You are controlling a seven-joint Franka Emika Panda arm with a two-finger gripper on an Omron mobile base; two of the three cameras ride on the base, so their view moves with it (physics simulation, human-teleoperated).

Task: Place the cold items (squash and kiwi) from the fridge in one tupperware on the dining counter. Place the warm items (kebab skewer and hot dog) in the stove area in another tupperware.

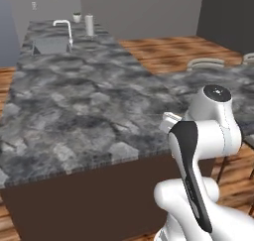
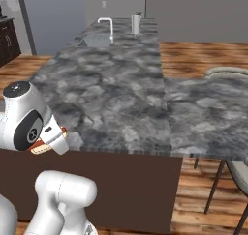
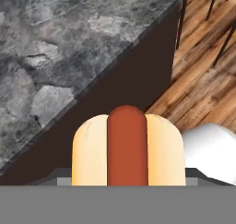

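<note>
- counter (image 1: 74,106): grey marble, it fills the left and centre of your left base view; at its upper left you see a sink (image 1: 49,44), a faucet (image 1: 64,29) and a pale canister (image 1: 89,25).
- hot dog (image 3: 128,147): look at the bottom centre of your hand view, bun and red sausage end-on, over the counter's dark edge; in the right base view a sliver of it peeks out at lower left.
- gripper (image 2: 48,143): its jaws are grasping the hot dog.
- chair (image 2: 227,72): upper right, beside the counter.
</note>
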